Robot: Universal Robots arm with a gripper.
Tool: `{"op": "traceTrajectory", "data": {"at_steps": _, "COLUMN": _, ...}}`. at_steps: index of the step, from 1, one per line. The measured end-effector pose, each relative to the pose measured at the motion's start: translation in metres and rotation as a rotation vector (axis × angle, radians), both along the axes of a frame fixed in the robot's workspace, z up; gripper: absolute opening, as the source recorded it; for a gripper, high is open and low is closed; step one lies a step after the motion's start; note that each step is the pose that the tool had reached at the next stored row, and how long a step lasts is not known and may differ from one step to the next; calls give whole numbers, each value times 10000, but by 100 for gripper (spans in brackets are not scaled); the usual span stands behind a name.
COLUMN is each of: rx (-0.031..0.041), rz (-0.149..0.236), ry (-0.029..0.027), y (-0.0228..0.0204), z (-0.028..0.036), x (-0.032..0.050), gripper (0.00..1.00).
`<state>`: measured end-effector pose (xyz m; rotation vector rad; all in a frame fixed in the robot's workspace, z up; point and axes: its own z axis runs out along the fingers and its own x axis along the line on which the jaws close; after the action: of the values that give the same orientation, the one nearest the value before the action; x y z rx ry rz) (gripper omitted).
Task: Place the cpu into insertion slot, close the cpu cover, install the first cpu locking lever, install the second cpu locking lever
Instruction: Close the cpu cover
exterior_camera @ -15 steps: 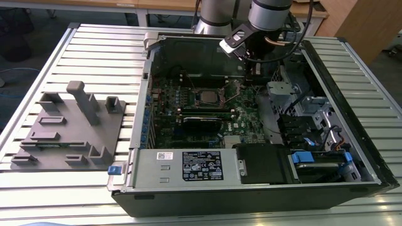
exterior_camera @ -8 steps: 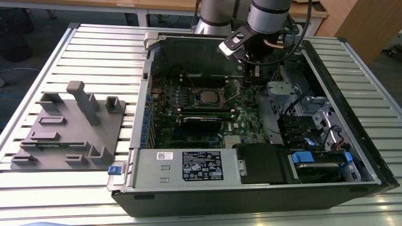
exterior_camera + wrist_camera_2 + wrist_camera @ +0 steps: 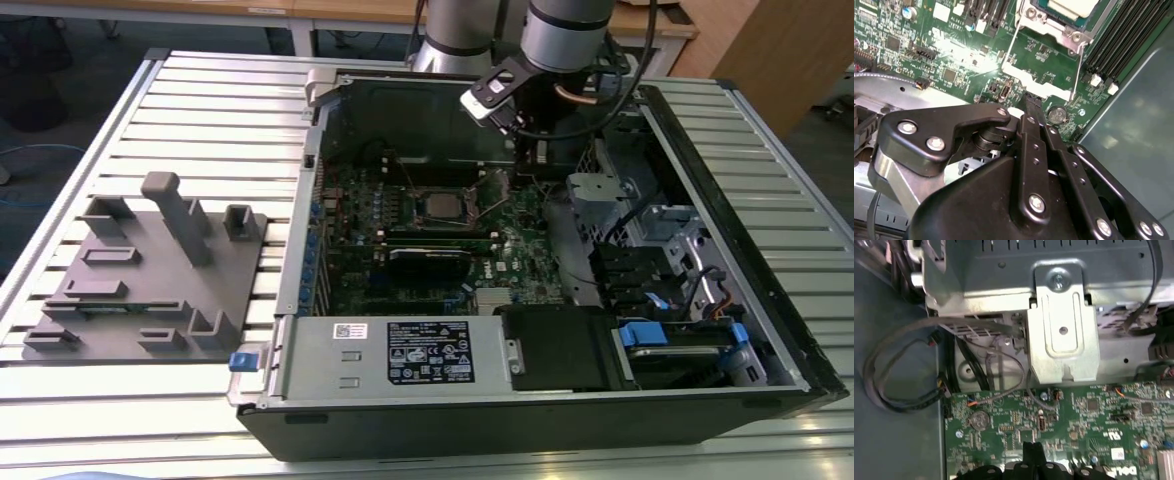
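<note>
cpu [image 3: 441, 206] is seated in the insertion slot [image 3: 411, 200] at mid motherboard, with the cpu cover [image 3: 1046, 22] still standing open beside it. gripper [image 3: 1030, 102] stands over the board just to the exterior view's right of the socket, fingers pressed together and holding nothing, tip near a coin battery [image 3: 1056, 114]. grey bracket [image 3: 1061, 335] and looped cables [image 3: 899, 370] crowd close by. grey fixture block [image 3: 147, 270] sits well apart, on the exterior view's left.

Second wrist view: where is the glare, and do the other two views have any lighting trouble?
In the second wrist view, glare whitens a patch of the motherboard and washes out the top of the cpu, while the gripper is dark in front. In the first wrist view, the metal bracket shines bright. In the exterior view, the far wall of the case lies in shadow.
</note>
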<state>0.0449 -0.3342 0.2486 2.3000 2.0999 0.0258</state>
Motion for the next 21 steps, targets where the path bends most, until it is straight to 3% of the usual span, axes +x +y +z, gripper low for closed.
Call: {"op": "traceTrajectory", "data": {"at_steps": 21, "rx": 0, "rz": 0, "ry": -46, "y": 0, "z": -4, "x": -263, "gripper": 10}}
